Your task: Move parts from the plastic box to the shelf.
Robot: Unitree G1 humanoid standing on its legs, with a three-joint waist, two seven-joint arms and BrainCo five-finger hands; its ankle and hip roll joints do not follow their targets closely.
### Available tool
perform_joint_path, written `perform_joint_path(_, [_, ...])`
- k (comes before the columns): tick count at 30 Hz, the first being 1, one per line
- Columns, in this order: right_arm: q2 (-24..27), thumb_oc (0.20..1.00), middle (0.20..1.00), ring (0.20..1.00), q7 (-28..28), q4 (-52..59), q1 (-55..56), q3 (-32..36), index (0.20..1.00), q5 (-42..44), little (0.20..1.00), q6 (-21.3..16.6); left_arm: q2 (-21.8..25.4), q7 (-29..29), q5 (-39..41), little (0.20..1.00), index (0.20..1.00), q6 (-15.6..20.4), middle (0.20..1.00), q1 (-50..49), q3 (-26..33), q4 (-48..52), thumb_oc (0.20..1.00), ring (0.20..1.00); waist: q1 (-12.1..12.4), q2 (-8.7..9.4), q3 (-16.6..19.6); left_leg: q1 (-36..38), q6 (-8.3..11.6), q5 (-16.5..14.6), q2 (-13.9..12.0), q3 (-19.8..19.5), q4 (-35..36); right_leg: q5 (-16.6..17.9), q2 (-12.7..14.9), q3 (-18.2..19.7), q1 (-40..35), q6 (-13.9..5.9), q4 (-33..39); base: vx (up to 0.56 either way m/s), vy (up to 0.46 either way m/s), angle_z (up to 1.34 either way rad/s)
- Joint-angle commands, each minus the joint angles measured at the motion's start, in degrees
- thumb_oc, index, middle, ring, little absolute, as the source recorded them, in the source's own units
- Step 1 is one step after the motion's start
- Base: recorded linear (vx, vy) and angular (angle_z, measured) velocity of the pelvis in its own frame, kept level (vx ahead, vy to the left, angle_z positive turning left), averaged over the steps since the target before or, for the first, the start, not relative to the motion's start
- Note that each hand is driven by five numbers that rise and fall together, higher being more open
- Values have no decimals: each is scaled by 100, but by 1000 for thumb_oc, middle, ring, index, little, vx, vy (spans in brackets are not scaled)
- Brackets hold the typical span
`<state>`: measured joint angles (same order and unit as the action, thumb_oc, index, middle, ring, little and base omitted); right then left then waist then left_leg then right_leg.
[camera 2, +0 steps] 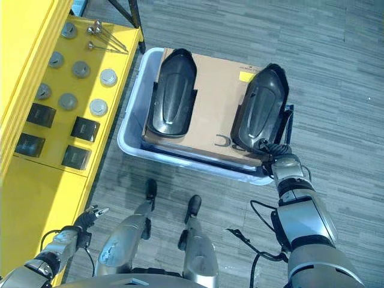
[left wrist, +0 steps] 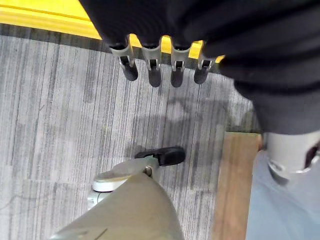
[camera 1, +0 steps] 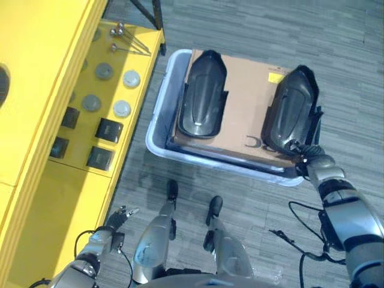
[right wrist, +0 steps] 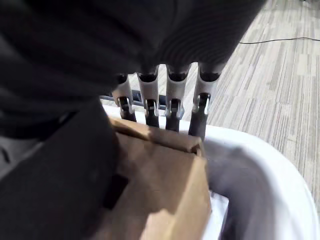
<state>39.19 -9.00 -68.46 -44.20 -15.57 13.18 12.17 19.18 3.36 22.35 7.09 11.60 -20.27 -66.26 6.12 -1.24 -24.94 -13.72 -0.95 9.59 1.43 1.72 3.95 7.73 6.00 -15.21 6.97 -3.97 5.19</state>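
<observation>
Shelf (camera 1: 36,198): yellow, left of the box; holds small discs and dark blocks, no large parts.
Box (camera 2: 133,114): cardboard (camera 2: 213,102) inside, carrying both parts.
Left part (camera 2: 171,93): at the cardboard's left edge, untouched.
Right part (camera 2: 259,108): at its right edge.
Right hand (right wrist: 165,102): fingers straight at the cardboard's near right corner, gripping nothing.
Left hand (left wrist: 160,62): relaxed, empty, near the shelf.
Progress: judged not begun; both parts remain.

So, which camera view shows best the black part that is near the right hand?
The right eye view: the black part lies whole on the cardboard in the plastic box, with the right hand at its near end. The left eye view shows it equally whole. The right wrist view catches it as a close dark mass.
</observation>
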Motion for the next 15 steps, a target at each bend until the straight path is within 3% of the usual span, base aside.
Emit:
perform_joint_path(1, [47, 200, 200, 200, -180, -254, 324, -319, 200, 166, 200, -369, -90, 15, -138, 1000, 1000, 296, 1000, 82, -398, -436, 1000, 1000, 94, -136, 545, 29, 563, -292, -427, -159, 105, -301, 545, -17, 111, -401, -288, -28, -43, 11])
perform_joint_path(3, [24, 200, 200, 200, -413, -32, 388, -244, 200, 283, 200, -921, -59, -94, -231, 1000, 1000, 308, 1000, 48, -390, -382, 1000, 1000, 62, -105, 637, 97, 577, -298, -433, -154, 105, -304, 530, -8, 50, -402, -274, -13, -21, 4])
perform_joint_path(6, [3, 200, 200, 200, -891, 362, 600, -168, 200, 187, 200, -1219, -58, -368, -425, 1000, 1000, 182, 1000, -29, -384, -343, 1000, 1000, 20, -77, 739, 172, 590, -302, -450, -128, 105, -329, 507, -13, -29, -404, -273, -2, -5, 1])
perform_joint_path(8, [-47, 200, 200, 200, -1507, 1199, 1012, -65, 200, -85, 200, -1546, -16, -760, -360, 1000, 1000, 174, 1000, -98, -240, -313, 1000, 1000, -100, 18, 957, 343, 614, -314, -502, -26, 105, -363, 453, -12, -194, -408, -270, -26, -62, -1])
perform_joint_path(11, [-46, 200, 200, 200, -1789, 1757, 1369, -20, 200, -161, 200, -1723, 21, -920, -341, 1000, 1000, 316, 1000, -122, -78, -188, 1000, 1000, -176, 80, 1133, 507, 613, -343, -536, 65, 105, -371, 428, -14, -338, -416, -254, -7, -41, -1])
perform_joint_path(15, [-116, 200, 200, 200, -2111, 3015, 2641, 660, 200, -625, 200, -2258, 90, -1114, -472, 1000, 1000, 220, 1000, -332, 325, 977, 1000, 1000, -242, 154, 1511, 864, 565, -417, -610, 216, 105, -412, 401, -37, -647, -411, -273, 13, -62, -1])
